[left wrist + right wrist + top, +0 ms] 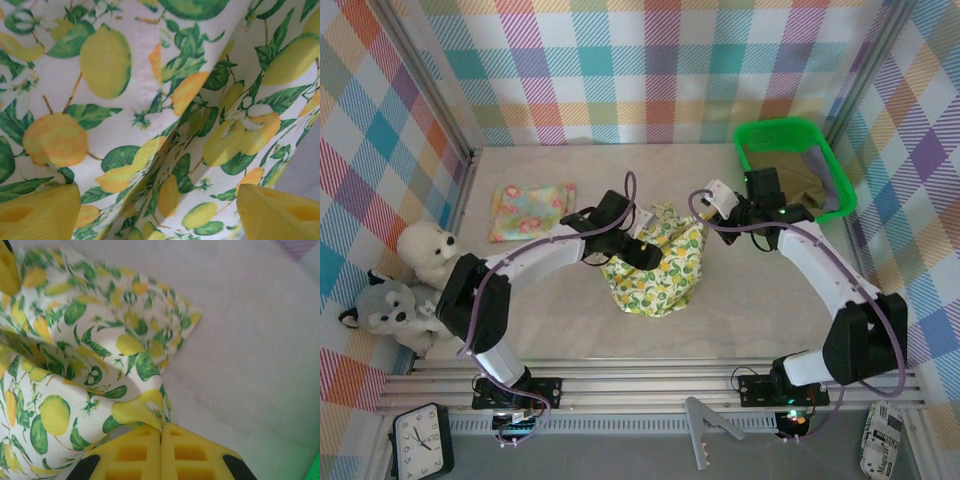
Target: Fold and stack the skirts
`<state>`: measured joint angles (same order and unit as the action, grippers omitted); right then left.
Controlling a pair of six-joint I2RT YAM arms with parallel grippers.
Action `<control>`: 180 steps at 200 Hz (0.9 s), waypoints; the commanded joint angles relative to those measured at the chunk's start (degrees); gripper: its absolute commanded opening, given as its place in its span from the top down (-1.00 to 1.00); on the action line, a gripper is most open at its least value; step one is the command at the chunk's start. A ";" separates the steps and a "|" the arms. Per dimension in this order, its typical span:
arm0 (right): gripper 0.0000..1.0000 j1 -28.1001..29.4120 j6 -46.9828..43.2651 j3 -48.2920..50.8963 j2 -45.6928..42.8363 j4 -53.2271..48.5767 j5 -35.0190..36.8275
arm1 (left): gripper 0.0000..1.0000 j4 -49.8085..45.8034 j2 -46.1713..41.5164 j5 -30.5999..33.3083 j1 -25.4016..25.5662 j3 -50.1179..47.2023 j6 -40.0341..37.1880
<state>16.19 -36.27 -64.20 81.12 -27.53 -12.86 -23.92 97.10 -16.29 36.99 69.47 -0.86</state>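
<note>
Creases ripple the soft lemon-print skirt (658, 276).

Yellow, green and white lemon-print skirt (660, 282), pale yellow-pink floral skirt (530, 210), bright green tray (770, 128)

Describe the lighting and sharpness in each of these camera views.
Top external: even, soft light, sharp throughout, only faint shadows beside the lemon-print skirt. Left wrist: print slightly soft up close, the yellow left fingers blurred. Right wrist: print fairly crisp, the right fingers soft-edged, the table bright and nearly featureless.
</note>
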 commanded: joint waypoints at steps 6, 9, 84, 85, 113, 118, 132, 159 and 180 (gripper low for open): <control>1.00 -0.79 -0.91 0.48 1.10 1.22 1.12 | -0.60 -0.77 2.68 -1.20 1.31 -0.41 -1.00; 1.00 -0.89 -0.91 0.48 1.32 1.25 1.23 | -0.59 -0.77 2.89 -1.53 1.36 -0.39 -1.01; 1.00 -1.07 -0.93 -0.57 5.06 0.74 1.99 | -0.37 0.54 0.94 0.04 1.56 -9.26 1.59; 1.00 -1.11 -0.92 -0.57 5.08 0.77 1.98 | -0.36 0.58 0.96 0.04 1.53 -9.35 1.67; 1.00 -1.07 -0.60 -0.92 5.45 0.73 1.13 | -0.16 3.19 1.80 -0.96 1.59 -10.23 2.47; 1.00 -1.07 -0.47 -0.92 5.38 0.80 1.17 | -0.10 3.39 2.12 -1.08 1.53 -10.14 2.45; 1.00 -1.07 -0.30 -0.92 5.12 0.81 1.09 | 0.21 3.60 2.90 -1.57 1.55 -9.75 2.57; 1.00 -1.09 0.05 -0.57 3.56 1.11 0.89 | 0.89 3.21 1.30 0.21 1.58 -10.41 3.34; 1.00 -1.15 1.19 -0.81 1.09 1.46 1.27 | 1.00 1.60 -2.33 6.01 0.96 -11.34 5.17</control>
<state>15.35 -36.53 -63.51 85.97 -26.98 -10.09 -21.41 99.72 -15.64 38.13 59.31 2.44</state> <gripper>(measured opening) 0.053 0.048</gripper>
